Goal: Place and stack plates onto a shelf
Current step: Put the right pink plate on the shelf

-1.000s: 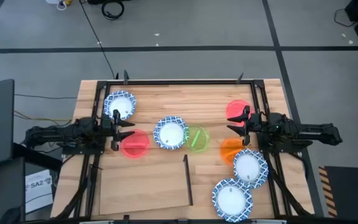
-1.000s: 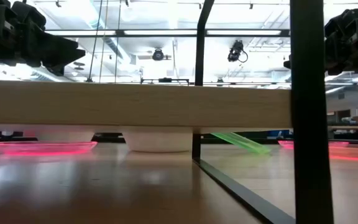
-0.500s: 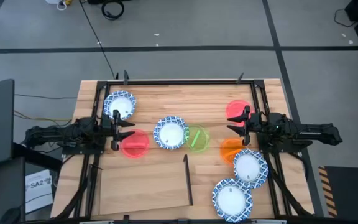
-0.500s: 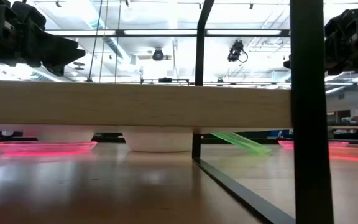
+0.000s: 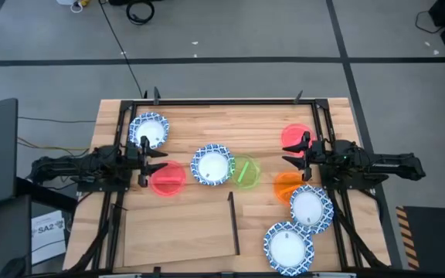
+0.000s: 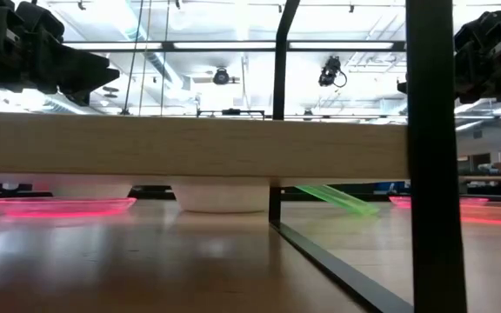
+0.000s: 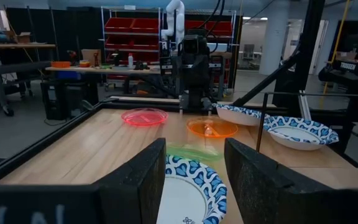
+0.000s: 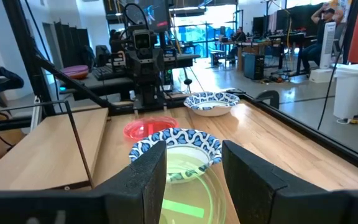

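High view: we see the shelf [image 5: 180, 228] lying flat at the near-left of the table [image 5: 230, 123], bare, with its black bar [image 5: 233, 222] along the edge nearer the right arm. No plate is on it yet.

The plates sit beyond it and to its right. Four are blue-and-white plates: one by the left arm [image 5: 148, 130], one at centre [image 5: 212, 165], and two at the right [image 5: 310, 207] [image 5: 288, 247]. The green plate [image 5: 245, 171] leans against the centre one. A red plate [image 5: 167, 178] lies just beside the left gripper [image 5: 145, 161]; the orange plate [image 5: 288, 185] lies just beside the right gripper [image 5: 300, 151].

Both grippers hover with fingers partly open, holding nothing. We judge the first pick is pending. We recommend starting with a patterned plate as the stack base, gripping it by the rim and carrying it level.
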